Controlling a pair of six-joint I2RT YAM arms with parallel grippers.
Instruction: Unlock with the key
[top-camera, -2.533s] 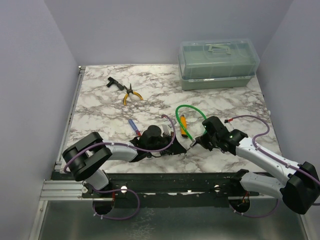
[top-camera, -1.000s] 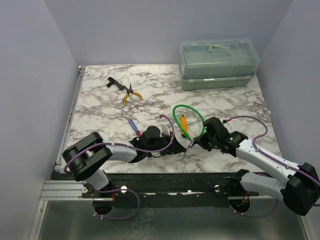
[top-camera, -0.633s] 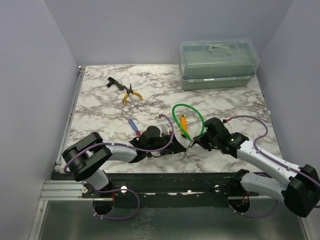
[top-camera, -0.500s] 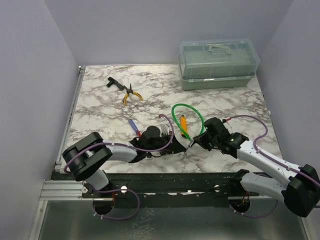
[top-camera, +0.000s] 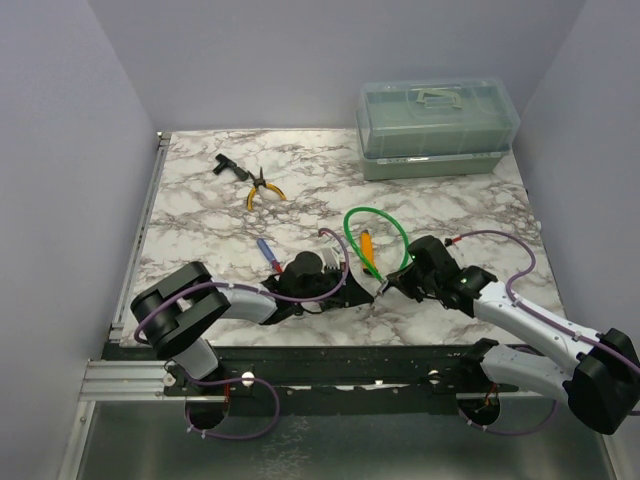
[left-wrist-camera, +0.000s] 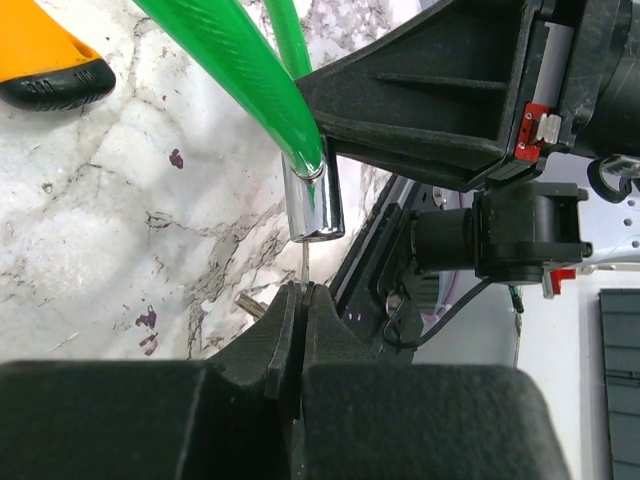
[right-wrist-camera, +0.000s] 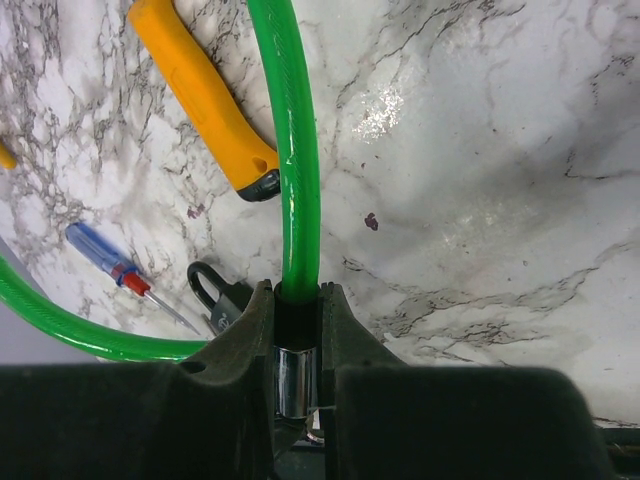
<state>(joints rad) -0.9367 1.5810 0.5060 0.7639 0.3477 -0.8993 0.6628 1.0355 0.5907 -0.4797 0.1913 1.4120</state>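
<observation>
Here — key (left-wrist-camera: 302, 266) touches cable lock (left-wrist-camera: 313, 203).

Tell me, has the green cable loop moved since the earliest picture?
Yes, a little. The green cable loop has shifted to the left, judged against the orange handle, which lies where it was.

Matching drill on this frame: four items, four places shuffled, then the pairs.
Items:
1. key
2. green cable's silver end
3. pliers
4. toolbox

Places:
A. back right of the table
B. pinched in the left gripper
C. back left of the table
D. clamped in the right gripper

Pairs: 1-B, 2-D, 3-C, 4-A
</observation>
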